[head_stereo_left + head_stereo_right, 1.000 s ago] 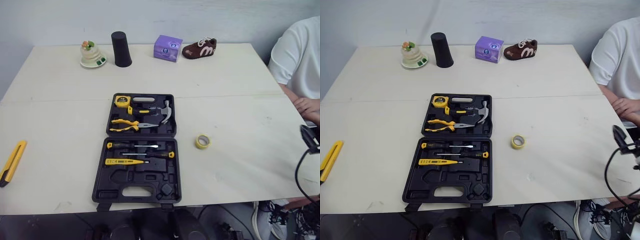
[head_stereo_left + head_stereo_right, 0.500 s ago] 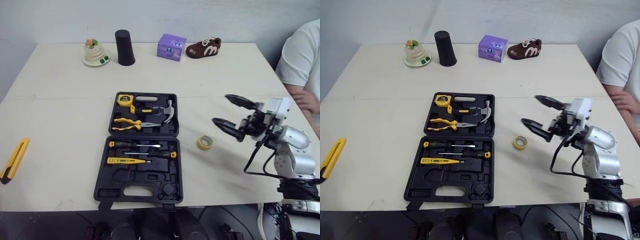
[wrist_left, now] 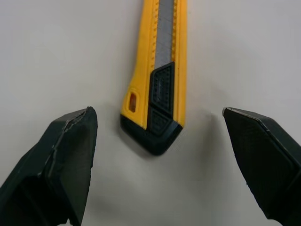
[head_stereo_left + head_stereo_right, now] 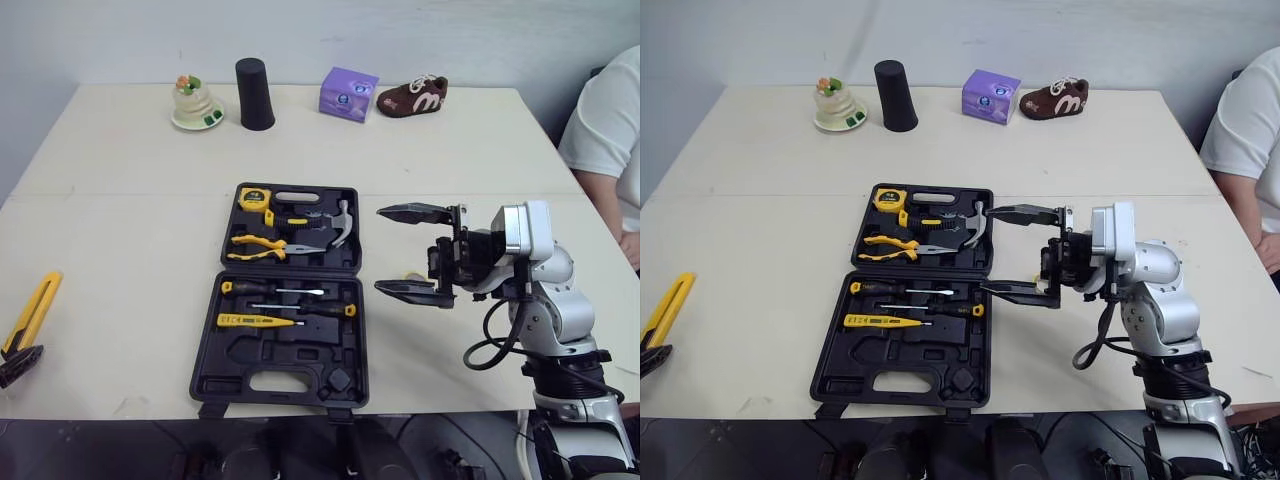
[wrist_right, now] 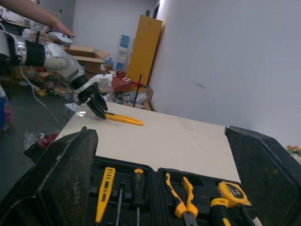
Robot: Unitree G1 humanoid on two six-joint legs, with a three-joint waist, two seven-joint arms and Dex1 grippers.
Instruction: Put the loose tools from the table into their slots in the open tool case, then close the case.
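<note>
The yellow utility knife [image 3: 157,70] lies flat on the table [image 4: 130,200], well to the left of the open tool case [image 4: 285,350]. Its black butt end points at my left gripper [image 3: 157,155]. That gripper is spread wide and holds nothing, with one finger on each side of the butt end and neither touching it. My worry here is the knife's low, slim body: if I close too high or off-centre, the pads could skid over it, or nudge it and spin it away from me.

The yellow tape roll [image 4: 411,274] sits just right of the case and is mostly hidden behind my right gripper [image 4: 380,250]. This gripper is also fully spread and empty, and it hangs above the roll with its tips reaching toward the case edge. If I drop from here, one finger could clip the case wall or the hammer [image 4: 336,222] and shift the whole case. A poor pinch could also send the roll rolling off. A person [image 4: 605,120] sits close on that side, so I want no wide swings.
</note>
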